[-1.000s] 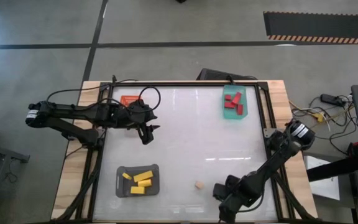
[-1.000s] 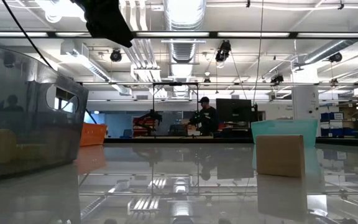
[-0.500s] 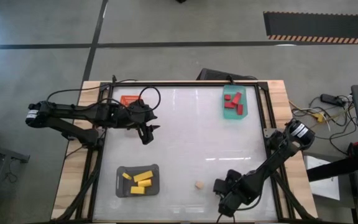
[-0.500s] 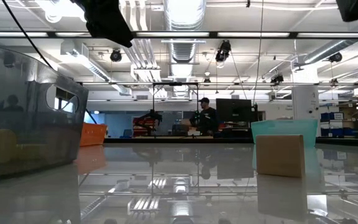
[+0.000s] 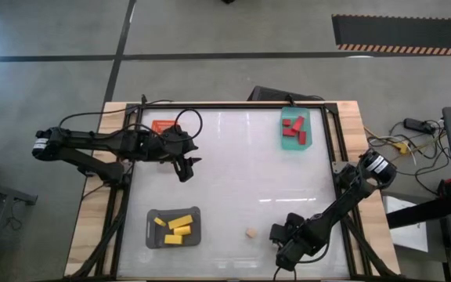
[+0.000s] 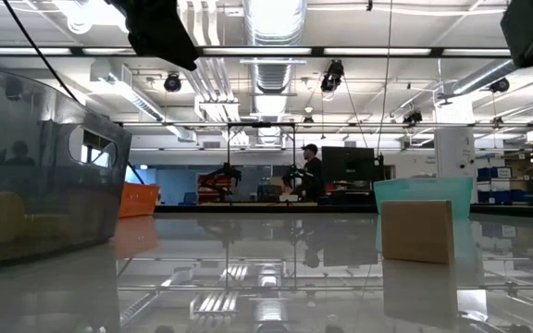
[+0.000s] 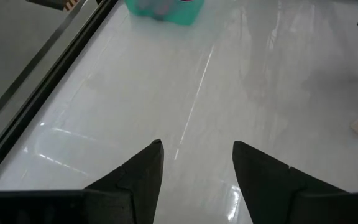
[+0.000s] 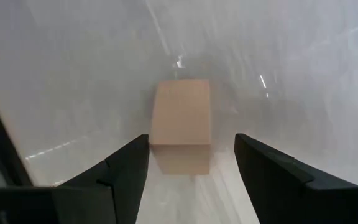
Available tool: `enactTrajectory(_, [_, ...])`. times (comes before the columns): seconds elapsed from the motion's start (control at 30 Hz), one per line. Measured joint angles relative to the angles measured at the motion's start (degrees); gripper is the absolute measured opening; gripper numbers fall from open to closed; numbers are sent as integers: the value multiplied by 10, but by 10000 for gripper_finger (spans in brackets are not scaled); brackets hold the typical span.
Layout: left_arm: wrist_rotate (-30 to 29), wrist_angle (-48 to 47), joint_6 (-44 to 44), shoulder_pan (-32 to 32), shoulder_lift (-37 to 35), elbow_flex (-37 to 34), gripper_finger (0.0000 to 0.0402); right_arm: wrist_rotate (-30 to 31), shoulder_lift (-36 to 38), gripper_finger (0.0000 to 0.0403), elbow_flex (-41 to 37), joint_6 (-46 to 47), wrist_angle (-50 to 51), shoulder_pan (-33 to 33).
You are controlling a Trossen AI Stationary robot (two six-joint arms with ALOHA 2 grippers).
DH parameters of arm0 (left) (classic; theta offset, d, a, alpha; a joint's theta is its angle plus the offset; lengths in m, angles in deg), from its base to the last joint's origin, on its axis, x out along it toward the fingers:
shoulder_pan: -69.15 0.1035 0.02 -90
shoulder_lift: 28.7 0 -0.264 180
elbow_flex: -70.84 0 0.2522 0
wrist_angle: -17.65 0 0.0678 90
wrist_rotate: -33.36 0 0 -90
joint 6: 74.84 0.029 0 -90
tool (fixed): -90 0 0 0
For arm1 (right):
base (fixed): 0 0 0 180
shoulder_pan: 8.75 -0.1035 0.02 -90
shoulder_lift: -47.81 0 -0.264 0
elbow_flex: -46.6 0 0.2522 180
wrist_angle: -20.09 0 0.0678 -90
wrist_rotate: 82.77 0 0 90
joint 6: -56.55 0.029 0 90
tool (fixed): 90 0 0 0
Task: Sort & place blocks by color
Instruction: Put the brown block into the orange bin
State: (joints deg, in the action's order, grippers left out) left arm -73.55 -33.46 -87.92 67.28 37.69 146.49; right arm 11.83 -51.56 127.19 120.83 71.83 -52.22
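Observation:
A pale tan block [image 8: 180,115] lies flat on the white table near its front edge, also visible in the high view [image 5: 250,233] and the low view [image 6: 417,231]. My right gripper [image 8: 191,152] hangs open just to the block's right [image 5: 275,235], slanting steeply down, fingers apart and touching nothing. Several yellow blocks [image 5: 177,227] lie in the grey tray [image 5: 153,239]. Red blocks [image 5: 294,129] lie in the green tray [image 5: 308,117]. My left gripper [image 5: 185,172] waits open above the table's far left part, with nothing between its fingers [image 7: 197,152].
An orange tray [image 5: 163,124] stands at the far left, behind my left arm. The dark frame rails [image 5: 131,188] run along the table's sides. The middle of the table is bare white surface [image 5: 241,172]. A person [image 6: 309,171] stands far off in the room beyond.
My right gripper has come down toward the table and the tan block, tipping a little more steeply; its upper part now shows at the low view's top right corner. The block has not moved.

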Motion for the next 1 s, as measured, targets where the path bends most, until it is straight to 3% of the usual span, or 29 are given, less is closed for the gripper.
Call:
enactTrajectory(0.47, [0,0,0,0,0,0,177,-5,0,122,-21,2,-52,5])
enactTrajectory(0.87, [1,1,0,0,0,1,177,-37,36,122,-17,17,-14,15])
enactTrajectory(1.0, [6,21,0,0,0,3,177,2,86,122,-19,8,39,46])
